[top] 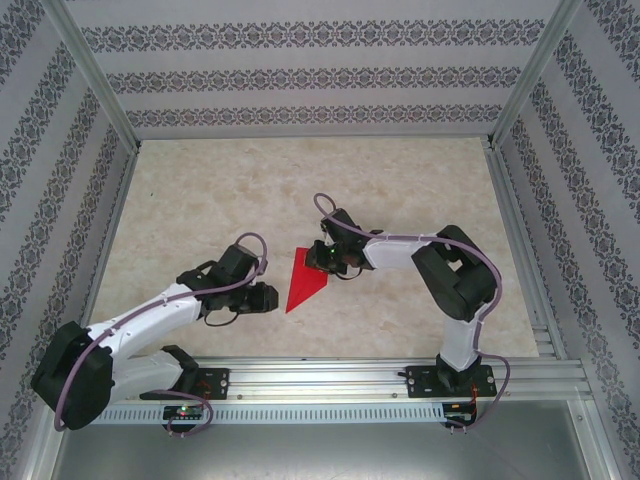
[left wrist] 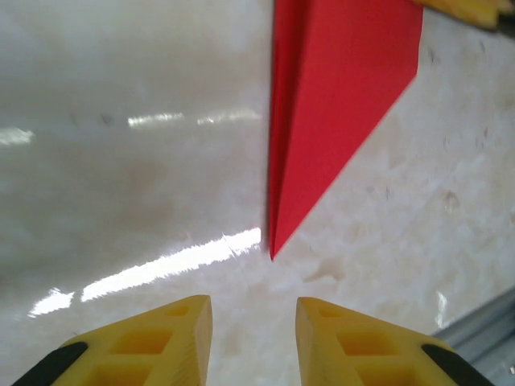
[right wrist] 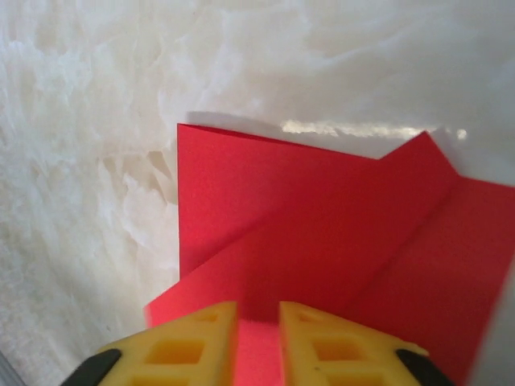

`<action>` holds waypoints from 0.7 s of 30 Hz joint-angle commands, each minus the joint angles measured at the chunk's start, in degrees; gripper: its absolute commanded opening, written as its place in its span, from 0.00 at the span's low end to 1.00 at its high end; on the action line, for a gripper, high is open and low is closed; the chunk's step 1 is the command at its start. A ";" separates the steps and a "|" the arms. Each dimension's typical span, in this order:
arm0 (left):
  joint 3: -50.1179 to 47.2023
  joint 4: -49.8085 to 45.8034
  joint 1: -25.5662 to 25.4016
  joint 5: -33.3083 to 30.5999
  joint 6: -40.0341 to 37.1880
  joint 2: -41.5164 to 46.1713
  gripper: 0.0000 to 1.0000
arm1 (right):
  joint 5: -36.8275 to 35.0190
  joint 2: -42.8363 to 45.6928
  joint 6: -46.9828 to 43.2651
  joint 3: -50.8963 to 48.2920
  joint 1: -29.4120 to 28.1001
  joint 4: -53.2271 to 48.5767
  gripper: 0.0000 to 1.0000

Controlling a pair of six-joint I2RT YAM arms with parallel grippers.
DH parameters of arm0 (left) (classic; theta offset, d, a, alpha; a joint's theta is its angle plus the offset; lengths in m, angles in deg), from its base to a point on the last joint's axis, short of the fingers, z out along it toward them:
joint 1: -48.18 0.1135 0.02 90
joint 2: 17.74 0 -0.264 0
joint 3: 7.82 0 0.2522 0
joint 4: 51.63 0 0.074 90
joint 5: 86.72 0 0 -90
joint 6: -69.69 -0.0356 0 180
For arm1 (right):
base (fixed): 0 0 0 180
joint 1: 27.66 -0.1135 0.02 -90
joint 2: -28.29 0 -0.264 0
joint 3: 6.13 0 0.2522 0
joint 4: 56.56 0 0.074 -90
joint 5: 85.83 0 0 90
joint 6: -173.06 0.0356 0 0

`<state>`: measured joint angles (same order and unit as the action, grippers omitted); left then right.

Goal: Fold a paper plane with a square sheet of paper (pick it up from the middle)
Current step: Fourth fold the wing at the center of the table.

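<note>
so the small bright red paper plane, a narrow pointed dart with a centre crease, is lying flat on the pale marble-look table, roughly mid-table between the two arms, its sharp tip pointing toward the near edge and its wide end away from it. The left gripper sits just beside that tip on the left side. From the left wrist cam the plane comes down to its point right ahead of the left gripper, whose yellow fingers are parted a bit with bare table showing between them, so it's got hold of nothing and isn't touching the paper. The right gripper is at the wide end of the plane. In the right wrist cam the right gripper is right over the red paper, with the folded flaps spread out in front and only a narrow slot between its fingers. Red shows through that slot, nothing looks pinched, though I can't tell if the fingertips touch the sheet
</note>
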<state>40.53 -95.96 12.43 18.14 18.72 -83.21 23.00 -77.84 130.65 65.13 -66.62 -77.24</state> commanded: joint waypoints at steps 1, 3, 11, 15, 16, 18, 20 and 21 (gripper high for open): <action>4.01 -3.20 -0.30 -6.19 -0.30 -2.56 0.34 | -4.56 6.85 -1.70 1.63 0.18 -6.06 0.31; 6.52 -2.44 -0.29 -5.36 -1.10 -5.43 0.35 | -5.16 9.62 -2.06 0.79 0.28 -6.72 0.35; 14.31 -1.08 -0.29 -3.83 -3.16 -16.12 0.43 | -9.21 20.64 2.11 -12.19 1.67 -4.57 0.47; 15.73 -0.47 -0.30 -3.11 -3.85 -20.53 0.43 | -5.35 21.03 4.87 -16.66 1.52 0.75 0.49; 15.79 -0.19 -0.29 -3.21 -3.79 -21.41 0.43 | -4.76 20.63 5.48 -16.86 1.24 1.60 0.49; 16.35 0.13 -0.34 -2.82 -3.84 -23.00 0.43 | -3.87 19.48 6.12 -16.89 0.51 2.99 0.49; 17.15 0.15 -0.29 -2.04 -3.95 -24.56 0.42 | -3.80 18.59 6.78 -16.71 0.07 3.94 0.49; 17.31 0.25 -0.29 -1.77 -4.03 -25.20 0.42 | -3.80 18.13 7.14 -16.77 -0.08 4.57 0.49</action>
<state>55.68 -96.75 12.43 15.03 16.07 -107.30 17.95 -58.69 135.68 48.08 -65.92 -77.57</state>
